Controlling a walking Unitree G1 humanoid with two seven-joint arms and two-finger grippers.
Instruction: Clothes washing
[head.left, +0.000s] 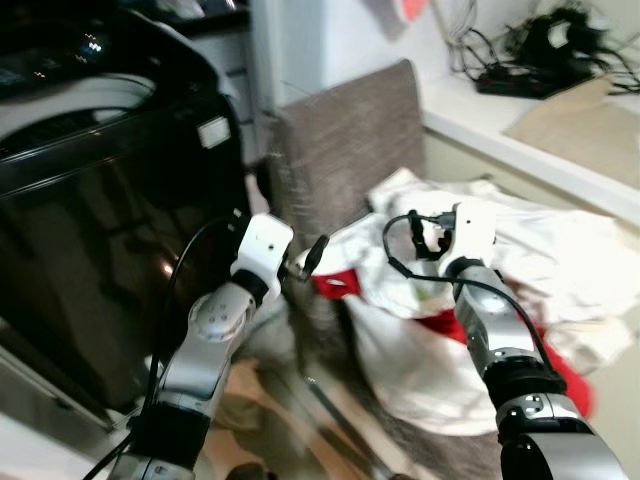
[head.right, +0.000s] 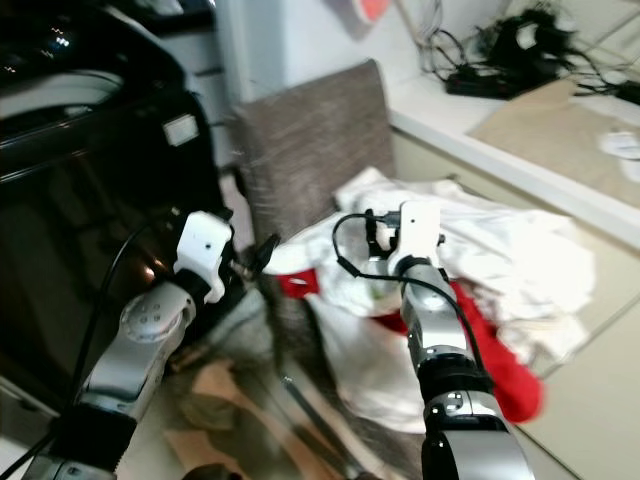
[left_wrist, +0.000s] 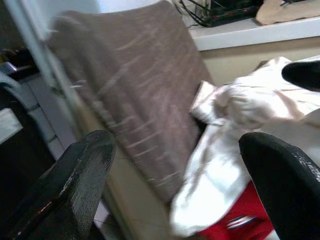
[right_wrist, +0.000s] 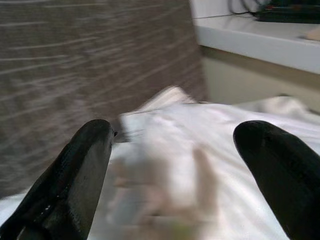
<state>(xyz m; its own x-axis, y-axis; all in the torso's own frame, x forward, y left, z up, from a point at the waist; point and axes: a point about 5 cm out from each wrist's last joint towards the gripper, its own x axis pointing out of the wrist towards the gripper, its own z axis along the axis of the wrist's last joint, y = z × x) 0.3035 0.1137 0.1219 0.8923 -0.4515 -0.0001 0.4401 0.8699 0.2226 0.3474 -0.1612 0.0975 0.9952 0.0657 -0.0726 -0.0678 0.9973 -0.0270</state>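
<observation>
Looming at nine o'clock, black washing machine (head.left: 90, 230). Grey-brown chair (head.left: 345, 140) at centre, back upright. White clothes pile (head.left: 520, 290) with red garment (head.left: 335, 285) heaped on the chair seat, four o'clock. White bench (head.left: 520, 130) at two o'clock. Right claw (right_wrist: 175, 175) open above the pile. Left claw (left_wrist: 175, 175) open, near the red garment.

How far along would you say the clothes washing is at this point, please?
Early on. Nothing looks loaded yet: the white and red clothes lie piled on the grey chair. Both the right gripper and left gripper are open and empty, the right one reaching over the pile. Grabbing garments and moving them to the black washing machine remains.
</observation>
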